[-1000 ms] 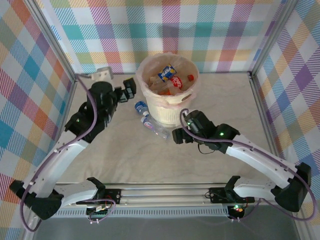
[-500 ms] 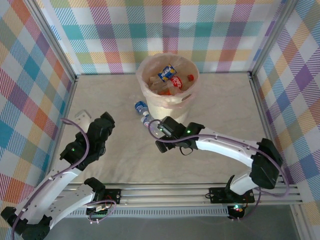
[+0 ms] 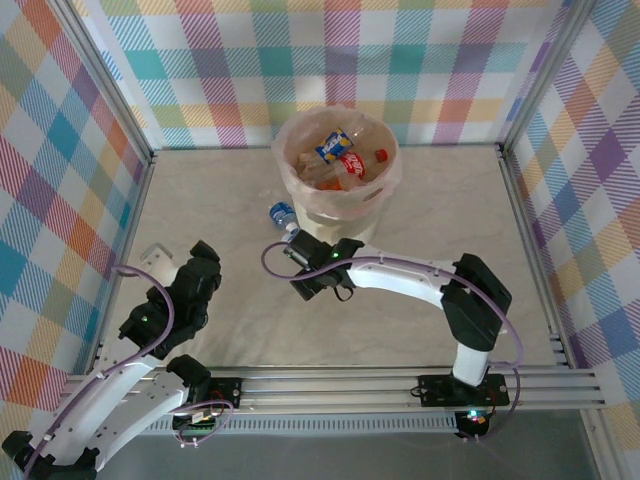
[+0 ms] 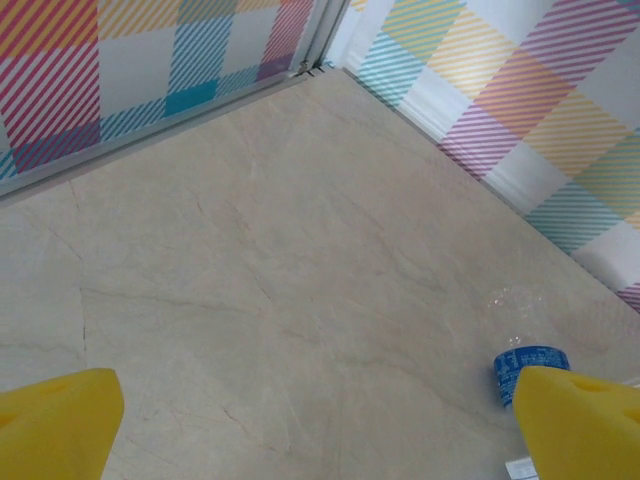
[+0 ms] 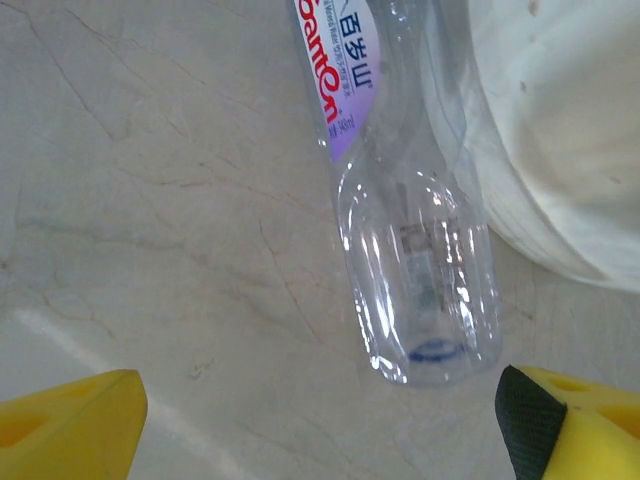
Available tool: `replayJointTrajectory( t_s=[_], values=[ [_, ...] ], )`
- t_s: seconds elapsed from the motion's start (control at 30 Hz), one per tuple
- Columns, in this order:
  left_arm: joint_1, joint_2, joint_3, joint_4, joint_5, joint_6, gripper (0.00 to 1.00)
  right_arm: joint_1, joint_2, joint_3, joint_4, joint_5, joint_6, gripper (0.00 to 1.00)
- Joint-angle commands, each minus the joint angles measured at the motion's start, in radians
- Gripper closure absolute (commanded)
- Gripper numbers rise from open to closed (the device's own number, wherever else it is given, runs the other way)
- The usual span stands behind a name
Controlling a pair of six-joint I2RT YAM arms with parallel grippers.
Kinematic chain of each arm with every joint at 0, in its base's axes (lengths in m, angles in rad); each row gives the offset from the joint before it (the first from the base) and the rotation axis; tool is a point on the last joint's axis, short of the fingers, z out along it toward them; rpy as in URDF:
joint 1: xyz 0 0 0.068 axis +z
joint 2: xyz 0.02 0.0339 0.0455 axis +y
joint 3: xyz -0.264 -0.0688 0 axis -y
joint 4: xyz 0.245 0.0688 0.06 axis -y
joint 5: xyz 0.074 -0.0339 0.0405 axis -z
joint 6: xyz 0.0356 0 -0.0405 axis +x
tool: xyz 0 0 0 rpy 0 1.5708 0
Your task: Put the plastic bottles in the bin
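Observation:
The bin (image 3: 372, 208), a cream bucket with a pinkish liner, stands at the back middle and holds several plastic bottles (image 3: 340, 155). A clear bottle with a purple-and-white label (image 5: 415, 260) lies on the table against the bin's wall (image 5: 560, 130), its base towards my right gripper (image 5: 320, 425). That gripper (image 3: 303, 255) is open, and the bottle's base is just ahead of its fingers, nearer the right one. A blue-labelled bottle (image 3: 281, 211) lies left of the bin; its blue label (image 4: 528, 365) is partly behind a yellow finger. My left gripper (image 3: 204, 262) is open over bare table (image 4: 300, 300).
Checked walls with metal frame posts close in the table on three sides. A small white bracket (image 3: 155, 257) is fixed to my left arm's wrist. The right arm's elbow (image 3: 478, 300) stands over the right half of the table.
My left arm has pulled back from beside the bin to the near left. My right gripper has swung left along the bin's foot to the clear bottle.

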Motion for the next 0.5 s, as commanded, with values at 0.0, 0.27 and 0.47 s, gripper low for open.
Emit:
replayJointTrajectory(
  t_s=[0.0, 0.27, 0.47],
  values=[
    [0.01, -0.003, -0.013, 0.017, -0.05, -0.021, 0.0, 0.007, 0.058, 0.065, -0.005, 0.05, -0.057, 0.09],
    [0.011, 0.002, -0.021, 0.016, -0.058, -0.032, 0.0, 0.007, 0.156, 0.153, -0.028, 0.103, -0.104, 0.09],
    [0.011, 0.005, -0.023, 0.017, -0.059, -0.032, 0.0, 0.0, 0.221, 0.209, -0.03, 0.118, -0.139, 0.09]
  ],
)
